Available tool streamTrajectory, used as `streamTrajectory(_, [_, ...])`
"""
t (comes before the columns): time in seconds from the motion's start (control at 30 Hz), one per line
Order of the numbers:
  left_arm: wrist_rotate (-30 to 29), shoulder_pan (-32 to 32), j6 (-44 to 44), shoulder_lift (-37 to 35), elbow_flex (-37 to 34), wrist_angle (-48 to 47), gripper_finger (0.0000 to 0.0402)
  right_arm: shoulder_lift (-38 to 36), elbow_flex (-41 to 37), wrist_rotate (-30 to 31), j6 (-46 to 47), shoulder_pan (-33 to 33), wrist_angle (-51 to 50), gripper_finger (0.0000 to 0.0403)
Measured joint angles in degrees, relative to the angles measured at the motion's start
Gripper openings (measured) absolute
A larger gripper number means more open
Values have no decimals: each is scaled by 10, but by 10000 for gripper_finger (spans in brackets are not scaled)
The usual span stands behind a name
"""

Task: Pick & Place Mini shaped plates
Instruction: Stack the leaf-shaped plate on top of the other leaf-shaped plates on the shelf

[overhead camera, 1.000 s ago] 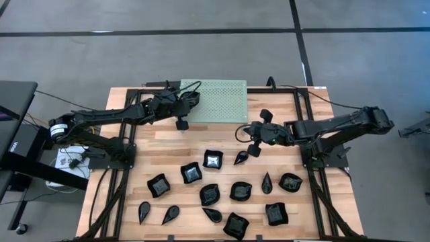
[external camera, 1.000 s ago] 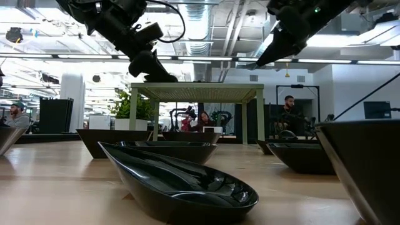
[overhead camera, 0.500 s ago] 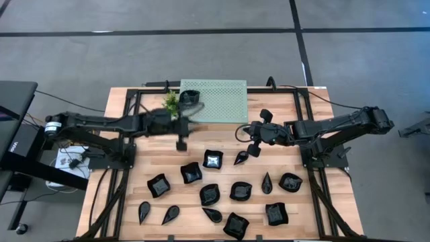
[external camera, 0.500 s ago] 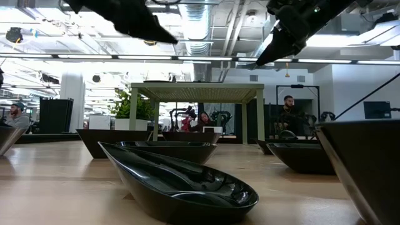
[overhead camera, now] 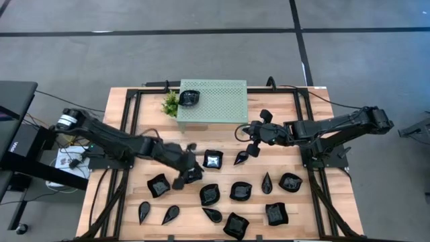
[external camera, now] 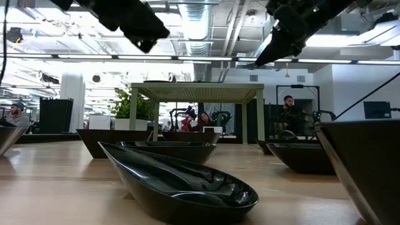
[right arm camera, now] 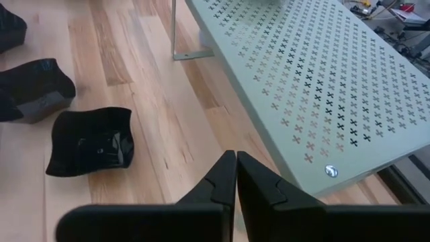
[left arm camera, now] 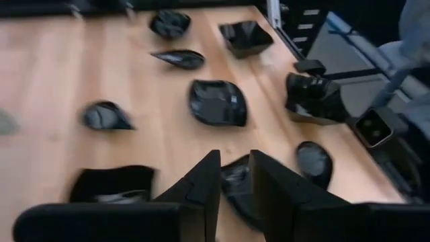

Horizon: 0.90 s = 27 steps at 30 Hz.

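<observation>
A: Start with the big things. What carries it all?

B: A wooden table [overhead camera: 168, 141], its near half crowded with the mini shaped plates [overhead camera: 232, 191]. The far edge holds the mint-green perforated stand [overhead camera: 215, 101], with one black plate [overhead camera: 189, 97] on its left corner and a small green plant [overhead camera: 171, 104] just beside that corner.

A: Where is there open room?

B: Between the stand's front edge and the first row of plates runs a bare strip of wood. The table's left side, beside the outermost plates, is also bare.

A: And the arms?

B: The left arm reaches diagonally from the left edge into the plate group. Its left hand [overhead camera: 186, 173] sits over the spot between two square plates [overhead camera: 159, 185] and [overhead camera: 211, 159]. In its wrist view the fingers [left arm camera: 201, 185] stand a narrow gap apart and grip nothing, a black plate [left arm camera: 235, 185] showing through that gap.

A: The right one?

B: The right hand [overhead camera: 254, 149] hovers in the bare strip by the stand's right front corner, next to a teardrop plate [overhead camera: 241, 158]. Its fingers [right arm camera: 222, 181] are pressed together, empty.

A: What can't you make out?

B: The left hand is motion-blurred from above. In the low view, the nearest plate [external camera: 181, 181] blocks the middle of the table, and another plate [external camera: 365, 169] is cut off at the right edge.
</observation>
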Motion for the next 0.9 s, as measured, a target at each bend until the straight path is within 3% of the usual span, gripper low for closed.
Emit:
streamTrajectory(0.13, [-1,-22,-97,72,0,62,81,0,0,0,0,0,5,8])
streamTrajectory(0.4, [-8,-70,-236,157,24,66,81,0,0,0,0,5,29,8])
streamTrajectory(0.63, [-57,-133,-242,223,104,70,81,0,0,0,16,12,29,8])
streamTrajectory(0.9, [-73,-121,-237,304,129,66,81,0,0,1,10,11,28,8])
